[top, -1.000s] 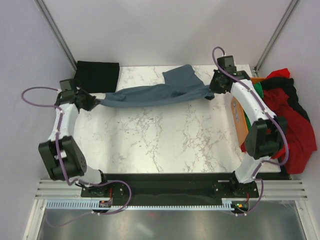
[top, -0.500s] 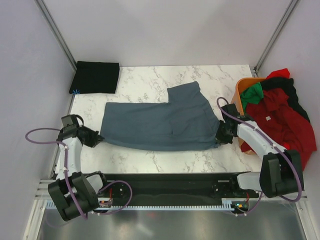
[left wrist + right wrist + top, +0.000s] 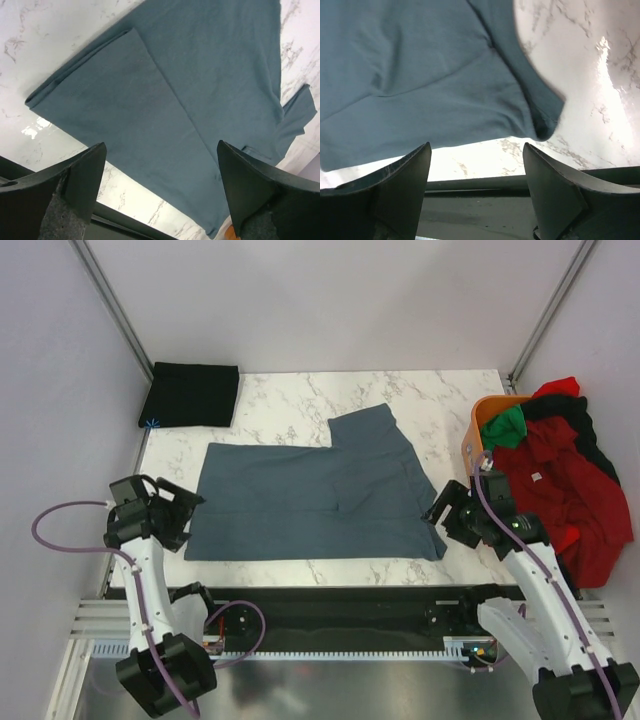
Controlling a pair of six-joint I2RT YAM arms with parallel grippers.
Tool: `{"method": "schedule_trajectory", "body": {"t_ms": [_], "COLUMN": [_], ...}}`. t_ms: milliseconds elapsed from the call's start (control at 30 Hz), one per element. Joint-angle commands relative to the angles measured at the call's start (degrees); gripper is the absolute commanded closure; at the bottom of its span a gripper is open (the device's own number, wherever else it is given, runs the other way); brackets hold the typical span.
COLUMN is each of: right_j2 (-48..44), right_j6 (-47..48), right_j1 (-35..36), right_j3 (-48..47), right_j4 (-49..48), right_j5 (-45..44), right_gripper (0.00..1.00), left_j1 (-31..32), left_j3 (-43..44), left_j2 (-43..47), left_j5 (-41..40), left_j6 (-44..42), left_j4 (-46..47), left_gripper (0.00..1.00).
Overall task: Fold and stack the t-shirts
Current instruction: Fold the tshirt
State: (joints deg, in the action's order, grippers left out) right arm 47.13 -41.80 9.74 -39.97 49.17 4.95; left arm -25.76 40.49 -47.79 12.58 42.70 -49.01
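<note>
Top camera overlooks the whole table; both wrist cameras closely face the blue shirt.

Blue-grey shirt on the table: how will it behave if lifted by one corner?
Probably floppy: the shirt lies flat with soft folds, so it should drape from a corner. Likely light, being thin cloth. Pushed, it may bunch on the glossy table.

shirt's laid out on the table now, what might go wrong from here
1. The blue shirt lies with its near hem close to the table edge; a careless regrasp might drag it off.
2. Its left flap is doubled over and its near right corner looks curled, so the next folds may come out uneven unless these are smoothed first.
</note>
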Motion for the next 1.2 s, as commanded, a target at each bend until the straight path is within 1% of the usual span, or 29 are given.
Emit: {"method": "schedule_trajectory", "body": {"t_ms": [0,100,133,200,233,267,300,333,367,400,433,467,500,533,567,600,633,667,700,767,800,900,1167], "right_j2": [-1.88,5.31,10.47,16.03,22.15,25.69,29.38,37.16,41.16,48.42,51.71,54.87,61.00,64.10,67.35,73.39,76.41,79.31,84.65,89.16,92.49,97.51,103.24], "right_j6": [-0.39,3.82,5.49,6.73,7.34,9.00,9.71,10.59,11.73,12.35,12.79,13.67,14.11,14.55,15.16,15.34,15.61,15.61,15.87,15.96,15.87,15.70,15.17], "right_j1": [-0.16,0.02,0.19,0.37,0.46,0.55,0.63,0.55,0.63,0.55,0.55,0.55,0.55,0.55,0.63,0.55,0.63,0.46,0.55,0.46,0.46,0.46,0.63], "right_j3": [-5.72,-12.13,-14.15,-21.01,-23.55,-29.24,-32.42,-35.85,-42.93,-46.48,-49.65,-55.43,-58.35,-61.52,-67.81,-70.92,-74.08,-79.95,-82.70,-89.02,-90.28,-93.71,-93.98], "right_j4": [0.06,-3.36,-4.59,-8.27,-9.60,-10.57,-11.45,-11.55,-11.46,-11.64,-11.99,-12.95,-13.48,-13.57,-13.57,-13.57,-13.57,-13.75,-13.83,-15.32,-16.11,-18.75,-24.20], "right_j5": [1.55,2.61,3.30,3.66,3.92,4.10,3.84,3.23,2.18,1.47,1.03,0.16,0.06,-0.03,-0.46,-0.29,-0.12,-0.03,0.41,0.76,0.76,0.24,-0.82], "right_gripper": [0.18,0.19,0.19,0.19,0.19,0.19,0.19,0.19,0.19,0.20,0.20,0.20,0.20,0.20,0.20,0.20,0.20,0.20,0.20,0.20,0.20,0.21,0.23], "left_j1": [-0.43,0.44,1.58,5.26,6.24,7.20,8.87,9.67,10.63,12.99,14.32,16.16,16.87,17.23,17.49,18.19,18.55,18.81,18.99,18.99,18.99,19.17,20.39], "left_j3": [5.12,9.77,10.83,12.68,12.77,12.42,12.07,11.72,10.76,10.49,9.36,8.74,8.29,8.12,7.94,7.94,7.76,7.76,7.85,7.85,7.85,7.76,7.50], "left_j2": [1.30,-0.80,-1.51,-3.18,-3.53,-4.06,-4.76,-5.55,-5.91,-5.91,-5.21,-4.69,-4.33,-3.89,-3.80,-3.45,-3.54,-3.54,-3.62,-3.45,-3.19,-2.22,-2.66], "left_j5": [2.45,2.54,-0.51,-4.21,-6.23,-7.21,-7.83,-8.27,-8.79,-9.15,-9.50,-9.59,-9.76,-9.85,-10.20,-10.64,-10.91,-10.82,-10.65,-10.91,-10.91,-10.65,-10.65], "left_j6": [-3.84,-9.28,-11.74,-13.42,-15.17,-15.88,-16.41,-17.03,-16.77,-16.25,-15.98,-15.89,-15.89,-15.98,-15.89,-15.80,-15.72,-15.89,-16.24,-16.33,-16.33,-16.42,-16.51], "left_j4": [-1.17,-0.91,-0.82,0.14,0.67,1.28,1.72,2.16,2.34,2.43,3.74,4.45,4.89,5.33,5.33,5.33,5.51,5.60,5.68,5.68,5.68,5.95,6.12], "left_gripper": [0.00,0.00,0.00,0.01,0.01,0.02,0.02,0.04,0.07,0.07,0.07,0.07,0.07,0.07,0.07,0.07,0.08,0.08,0.09,0.10,0.11,0.12,0.14]}}
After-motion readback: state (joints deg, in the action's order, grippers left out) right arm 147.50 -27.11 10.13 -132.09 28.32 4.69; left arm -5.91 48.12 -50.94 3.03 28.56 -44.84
